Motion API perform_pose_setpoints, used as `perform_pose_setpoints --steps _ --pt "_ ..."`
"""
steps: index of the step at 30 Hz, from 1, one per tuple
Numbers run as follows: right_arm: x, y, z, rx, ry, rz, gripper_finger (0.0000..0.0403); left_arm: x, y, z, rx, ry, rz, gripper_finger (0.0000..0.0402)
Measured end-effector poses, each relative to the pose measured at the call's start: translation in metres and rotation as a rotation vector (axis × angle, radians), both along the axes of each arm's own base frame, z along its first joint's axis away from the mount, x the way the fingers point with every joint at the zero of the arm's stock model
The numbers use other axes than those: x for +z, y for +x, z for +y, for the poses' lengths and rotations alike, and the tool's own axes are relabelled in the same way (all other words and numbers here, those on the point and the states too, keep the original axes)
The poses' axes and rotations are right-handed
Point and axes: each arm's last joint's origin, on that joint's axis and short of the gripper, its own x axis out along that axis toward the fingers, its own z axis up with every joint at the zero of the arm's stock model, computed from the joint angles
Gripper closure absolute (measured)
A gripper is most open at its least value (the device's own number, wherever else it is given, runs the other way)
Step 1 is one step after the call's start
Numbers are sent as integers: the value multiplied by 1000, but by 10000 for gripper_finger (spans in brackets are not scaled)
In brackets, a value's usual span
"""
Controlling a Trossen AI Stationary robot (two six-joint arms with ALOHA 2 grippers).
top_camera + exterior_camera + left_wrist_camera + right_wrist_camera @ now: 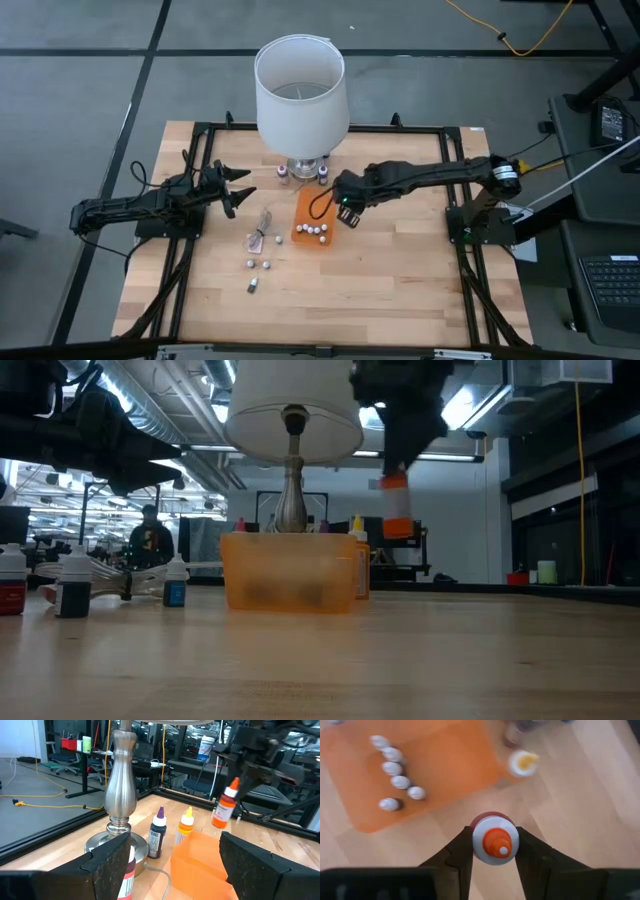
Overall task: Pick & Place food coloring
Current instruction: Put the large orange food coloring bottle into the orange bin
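Note:
My right gripper (pixel 346 213) hovers just right of the flat orange tray (pixel 309 226), shut on an orange food coloring bottle (pixel 397 506). Several white-capped bottles (pixel 395 769) stand in the tray (pixel 435 755). A purple bottle (pixel 157 833) and a yellow one (pixel 185 825) stand by the lamp base (pixel 120 785). More bottles (pixel 257 265) stand on the table left of the tray, near a bundled clear cord (pixel 262 228). My left gripper (pixel 238 188) waits open at the table's left, above the table. My right gripper pinches the orange bottle between its two fingers (pixel 462 854), just under the cap at the bottle's shoulder (pixel 494 841). The fingers come from above, pointing down. The bottle hangs upright below them, lifted clear of the table (pixel 397 506), beside the tray.
A white-shaded lamp (pixel 300 95) stands at the table's far middle, close to the tray; its cord (pixel 318 205) runs past the tray. A black frame (pixel 460 130) borders the table. Bare wood (pixel 390 280) lies near and right of the tray.

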Motion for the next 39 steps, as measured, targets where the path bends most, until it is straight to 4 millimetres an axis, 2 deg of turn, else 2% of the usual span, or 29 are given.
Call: perform_pose_setpoints --steps 5,13,22,31,39 --pt "-4 23 12 89 -19 7 281 0 0 0 0 0 0 107" --pt "-14 54 19 163 -91 15 281 0 0 0 1 0 0 107" --pt "-6 84 19 176 -112 -67 281 0 0 0 0 0 0 107" --pt "-37 104 10 173 -140 -25 281 0 0 0 0 0 0 107" --pt "-51 114 1 166 -153 -42 281 0 0 0 0 0 0 107"
